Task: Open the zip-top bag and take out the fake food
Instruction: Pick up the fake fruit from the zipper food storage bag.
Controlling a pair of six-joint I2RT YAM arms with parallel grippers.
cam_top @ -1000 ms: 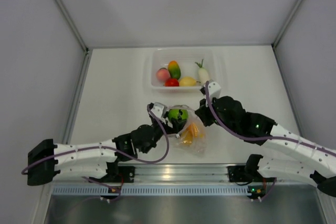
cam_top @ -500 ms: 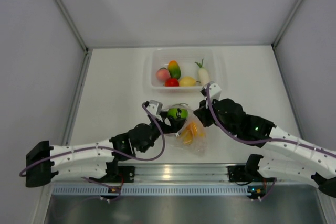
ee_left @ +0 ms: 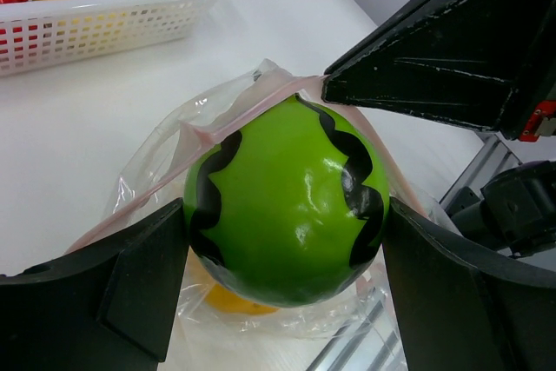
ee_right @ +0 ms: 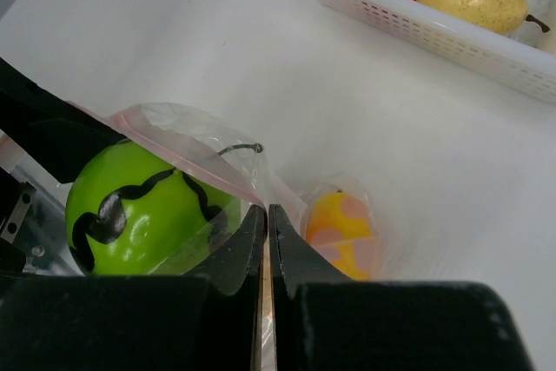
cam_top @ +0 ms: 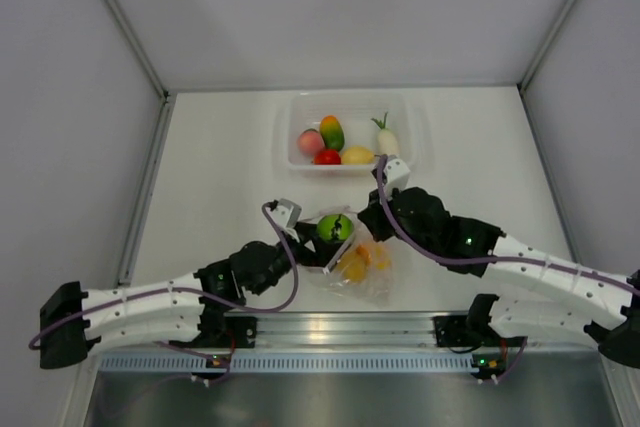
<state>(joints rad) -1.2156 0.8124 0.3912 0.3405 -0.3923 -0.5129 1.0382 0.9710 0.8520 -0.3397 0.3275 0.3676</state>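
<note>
The clear zip-top bag (cam_top: 365, 272) lies near the table's front edge, its pink zip strip (ee_left: 161, 184) parted. A green striped melon (cam_top: 334, 227), one piece of the fake food, sits at the bag's mouth. My left gripper (ee_left: 287, 245) is shut on the melon (ee_left: 287, 193), one finger against each side. My right gripper (ee_right: 267, 215) is shut on the bag's rim (ee_right: 187, 158) beside the melon (ee_right: 143, 210). An orange and yellow piece (ee_right: 343, 232) stays inside the bag. More fake food lies in the tub.
A white rectangular tub (cam_top: 290, 137) at the back holds a pink peach (cam_top: 310, 141), a mango (cam_top: 332, 132), a red tomato (cam_top: 327, 157), a yellow pear (cam_top: 357, 155) and a white radish (cam_top: 387, 139). Grey walls enclose the table on three sides.
Both grippers have shifted only a little. The melon went with the left gripper and the bag's rim with the right.
</note>
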